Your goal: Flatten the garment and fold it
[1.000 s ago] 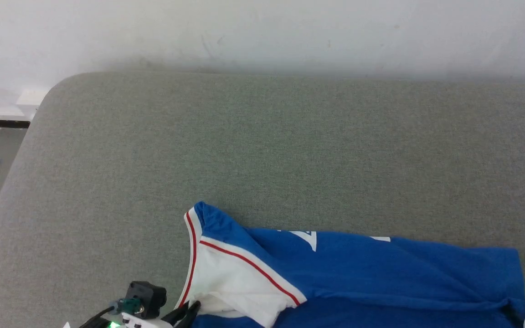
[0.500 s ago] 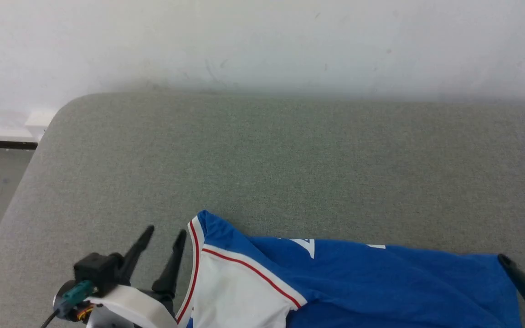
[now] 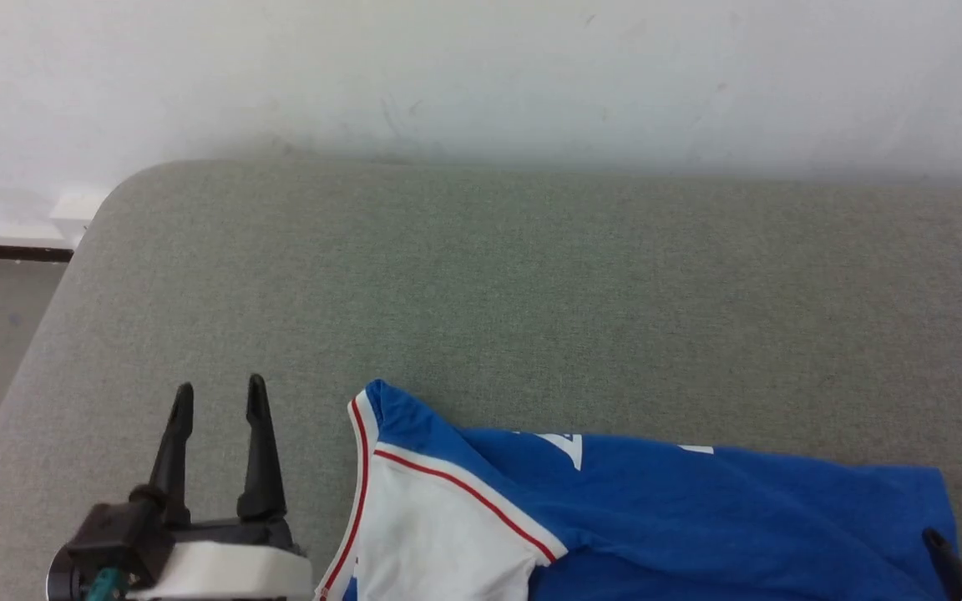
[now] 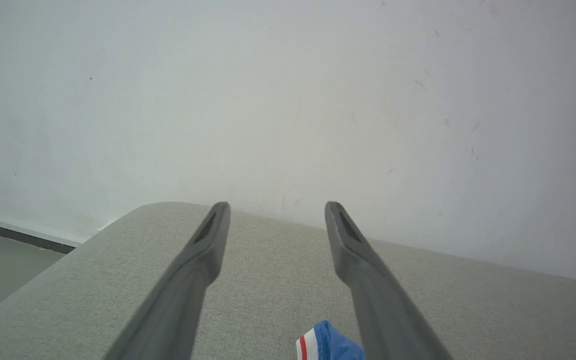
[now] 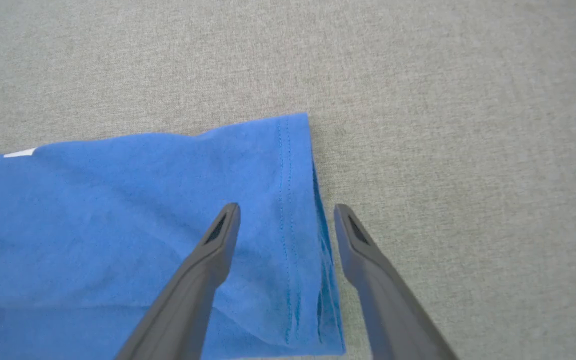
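Blue with a white sleeve, the garment [image 3: 698,509] lies on your grey cushion [image 3: 531,292] in the head view, just right of the left gripper [image 3: 220,386], spread wide and empty; its white lettering [image 3: 569,446] is unreadable. Left wrist view: one striped corner [image 4: 330,342] shows between the parted fingers. Right wrist view: the right gripper [image 5: 286,207], wide open, straddles the hem [image 5: 288,165], holding nothing.

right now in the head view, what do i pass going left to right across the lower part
left gripper, jaws apart → white sleeve → blue body of the garment → right gripper at the picture's right edge
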Tool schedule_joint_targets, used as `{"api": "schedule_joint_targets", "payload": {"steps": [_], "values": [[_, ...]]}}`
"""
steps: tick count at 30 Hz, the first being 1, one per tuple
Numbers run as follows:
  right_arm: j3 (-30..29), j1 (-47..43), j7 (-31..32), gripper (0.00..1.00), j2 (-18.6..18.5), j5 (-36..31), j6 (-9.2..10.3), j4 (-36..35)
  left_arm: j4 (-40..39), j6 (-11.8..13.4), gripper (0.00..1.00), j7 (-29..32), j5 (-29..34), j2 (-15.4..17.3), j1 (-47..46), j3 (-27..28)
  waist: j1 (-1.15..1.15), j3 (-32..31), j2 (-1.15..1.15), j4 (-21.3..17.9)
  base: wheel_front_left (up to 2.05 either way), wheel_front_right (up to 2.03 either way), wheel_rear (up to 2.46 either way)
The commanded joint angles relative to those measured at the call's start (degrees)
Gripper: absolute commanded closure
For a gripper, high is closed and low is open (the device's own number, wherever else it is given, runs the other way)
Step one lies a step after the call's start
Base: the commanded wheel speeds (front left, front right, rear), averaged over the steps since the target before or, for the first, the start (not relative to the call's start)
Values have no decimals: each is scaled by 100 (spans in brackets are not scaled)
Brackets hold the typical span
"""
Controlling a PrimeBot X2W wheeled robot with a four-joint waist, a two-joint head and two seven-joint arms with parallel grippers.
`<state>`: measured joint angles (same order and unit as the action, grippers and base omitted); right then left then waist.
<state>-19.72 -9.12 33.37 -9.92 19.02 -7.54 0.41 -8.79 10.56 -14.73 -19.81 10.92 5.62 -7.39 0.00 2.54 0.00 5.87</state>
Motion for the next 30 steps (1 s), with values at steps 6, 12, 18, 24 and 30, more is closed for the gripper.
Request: {"api": "schedule_joint_targets", "payload": {"steps": [6, 12, 18, 24, 30], "values": [[-239, 96, -162, 0, 153, -312, 5, 500, 214, -358, 0, -26, 690, -174, 184, 149, 0, 133, 0, 117, 0, 0, 0], [-265, 252, -288, 0, 215, -247, 5, 1100, 448, -591, 0, -26, 1129, -302, 138, 275, 0, 260, 0, 192, 0, 0, 0], [32, 341, -287, 96, 177, 51, 5, 1593, 584, -811, 0, -27, 1285, -447, 33, 332, 0, 361, 0, 258, 0, 0, 0], [148, 347, -353, 100, 31, 311, 5, 1613, 684, -950, 0, -27, 1353, -544, 34, 417, 0, 269, 0, 222, 0, 0, 0], [-302, 482, -548, 100, -406, 156, 5, 1668, 720, -1056, 0, -27, 1381, -602, 61, 517, 0, 135, 0, 110, 0, 0, 0]]}}
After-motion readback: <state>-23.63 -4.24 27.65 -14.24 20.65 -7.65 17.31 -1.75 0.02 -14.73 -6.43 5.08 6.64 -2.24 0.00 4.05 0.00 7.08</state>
